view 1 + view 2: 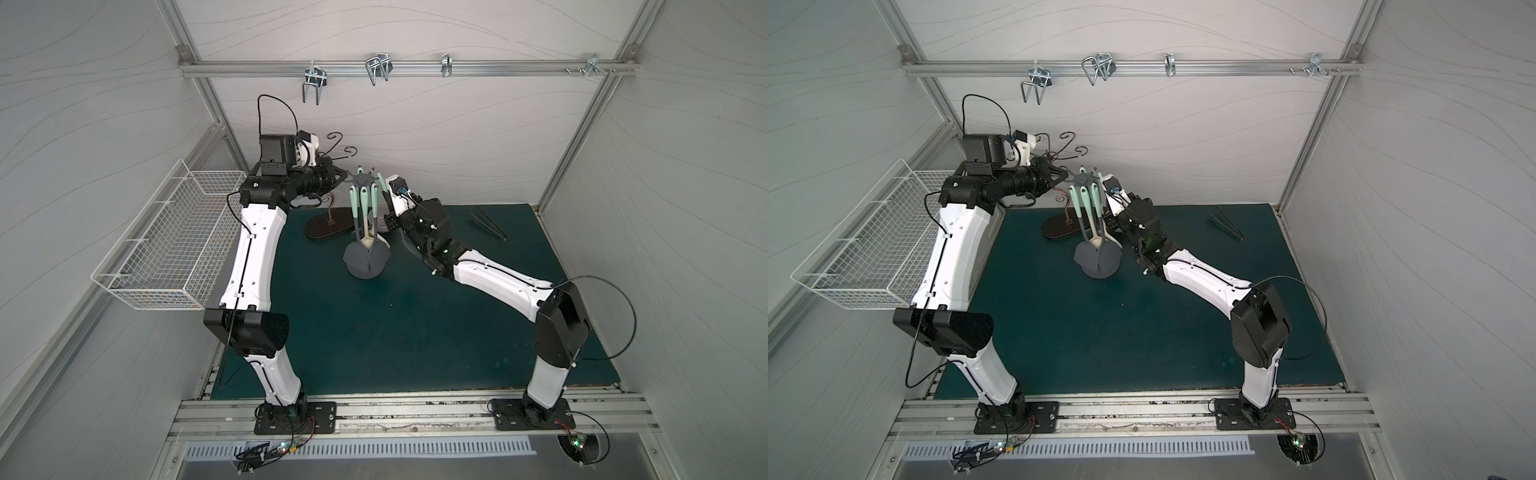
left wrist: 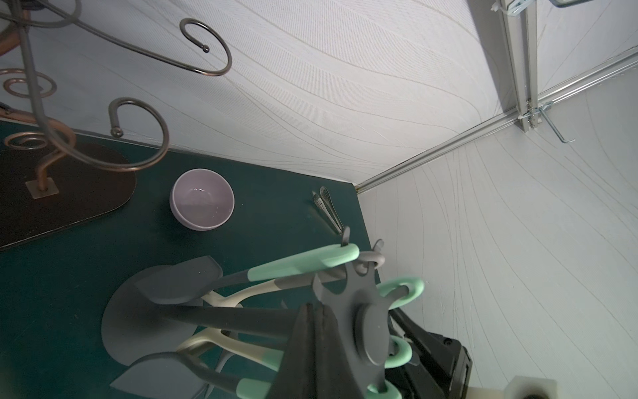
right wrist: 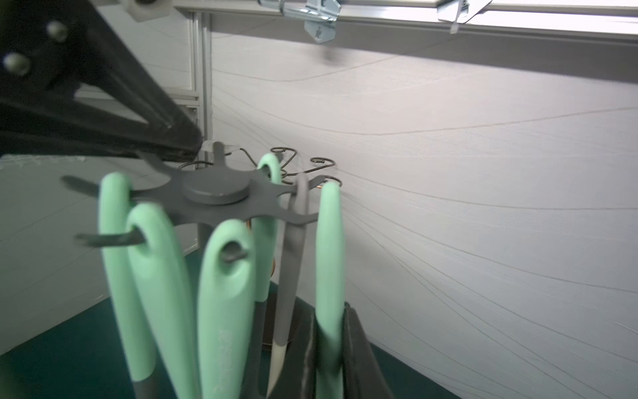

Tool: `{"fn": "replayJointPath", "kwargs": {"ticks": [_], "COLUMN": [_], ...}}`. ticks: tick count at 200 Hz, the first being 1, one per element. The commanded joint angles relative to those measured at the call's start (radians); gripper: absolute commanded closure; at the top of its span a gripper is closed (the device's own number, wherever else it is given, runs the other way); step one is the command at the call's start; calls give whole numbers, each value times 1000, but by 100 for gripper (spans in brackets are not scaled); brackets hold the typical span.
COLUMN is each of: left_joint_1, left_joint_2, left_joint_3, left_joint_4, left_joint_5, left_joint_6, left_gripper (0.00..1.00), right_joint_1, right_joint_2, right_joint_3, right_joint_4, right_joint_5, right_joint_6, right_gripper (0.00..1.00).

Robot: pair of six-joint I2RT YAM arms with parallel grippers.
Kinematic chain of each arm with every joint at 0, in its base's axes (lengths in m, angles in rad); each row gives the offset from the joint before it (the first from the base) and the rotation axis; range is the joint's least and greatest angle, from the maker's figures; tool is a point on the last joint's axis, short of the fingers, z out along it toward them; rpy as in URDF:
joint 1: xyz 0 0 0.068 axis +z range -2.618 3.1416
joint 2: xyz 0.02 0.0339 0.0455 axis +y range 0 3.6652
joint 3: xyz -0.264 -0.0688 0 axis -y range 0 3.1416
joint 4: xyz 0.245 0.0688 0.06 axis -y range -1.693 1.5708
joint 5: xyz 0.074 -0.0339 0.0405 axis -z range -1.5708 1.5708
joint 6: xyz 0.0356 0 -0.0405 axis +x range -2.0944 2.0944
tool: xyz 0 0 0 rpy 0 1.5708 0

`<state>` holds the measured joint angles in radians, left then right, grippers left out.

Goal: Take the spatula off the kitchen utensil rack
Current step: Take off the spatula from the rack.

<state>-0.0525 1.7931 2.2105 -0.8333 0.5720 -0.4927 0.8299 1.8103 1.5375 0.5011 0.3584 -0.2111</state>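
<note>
In both top views the kitchen utensil rack [image 1: 362, 178] stands upright toward the back of the green table [image 1: 374, 353], between the two arms, with utensils hanging from its star-shaped top. The left tool [image 1: 341, 173] reaches in level with that top and meets one prong. The right tool [image 1: 386, 201] is at a mint-handled utensil [image 1: 381, 183] on the opposite side. A brown curly-wire stand [image 1: 328, 229] is just behind the rack, tongs [image 1: 488, 226] lie well apart at the back right, and a white wire basket [image 1: 174, 249] hangs on the left wall. In the left wrist view the left tool [image 2: 316, 328] has its jaws together, clamped on a flat prong of the rack [image 2: 366, 321]. A spatula [image 2: 179, 279] with a flat dark-grey blade hangs by its mint handle from another prong, and a lilac bowl [image 2: 193, 221] sits on the table beyond. In the right wrist view the right tool [image 3: 331, 345] is clamped on the mint-handled utensil [image 3: 329, 241], just beside the star's edge [image 3: 215, 190]. Its head is out of sight, and whether its loop is on a prong cannot be told.
</note>
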Motion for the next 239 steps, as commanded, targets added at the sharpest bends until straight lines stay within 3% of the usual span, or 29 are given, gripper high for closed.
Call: {"fn": "replayJointPath", "kwargs": {"ticks": [1,59,71,83,101,116,163,192,205,222,239], "left_joint_1": [6,8,9,11,14,21,44,52,45,-27,-172], "left_joint_2": [15,17,10,0,-28,-50,-137,-286,-384,-515,-606], "left_joint_3": [46,41,29,10,-31,-57,-128,-304,-452,-627,-749], "left_joint_4": [-6,5,21,38,67,87,58,51,88,142,163], "left_joint_5": [-2,33,55,63,56,55,5,-77,-106,-170,-259], "left_joint_6": [31,40,39,44,52,58,155,245,263,279,285], "left_gripper": [100,100,70,50,35,28,14,12,13,15,17], "right_joint_1": [-3,8,8,5,-2,-16,-90,-98,-97,-99,-97], "right_joint_2": [-66,-75,-91,-115,-157,-202,-378,-502,-556,-605,-624], "right_joint_3": [-7,-27,-38,-49,-72,-97,-176,-295,-372,-463,-507], "right_joint_4": [158,159,120,69,-3,-69,-359,-443,-428,-397,-413], "right_joint_5": [87,81,71,65,65,61,-101,-184,-272,-415,-537], "right_joint_6": [-16,-36,-25,-13,16,78,301,346,346,345,354], "right_gripper": [100,100,100,100,100,100,100,100,100,100,100]}}
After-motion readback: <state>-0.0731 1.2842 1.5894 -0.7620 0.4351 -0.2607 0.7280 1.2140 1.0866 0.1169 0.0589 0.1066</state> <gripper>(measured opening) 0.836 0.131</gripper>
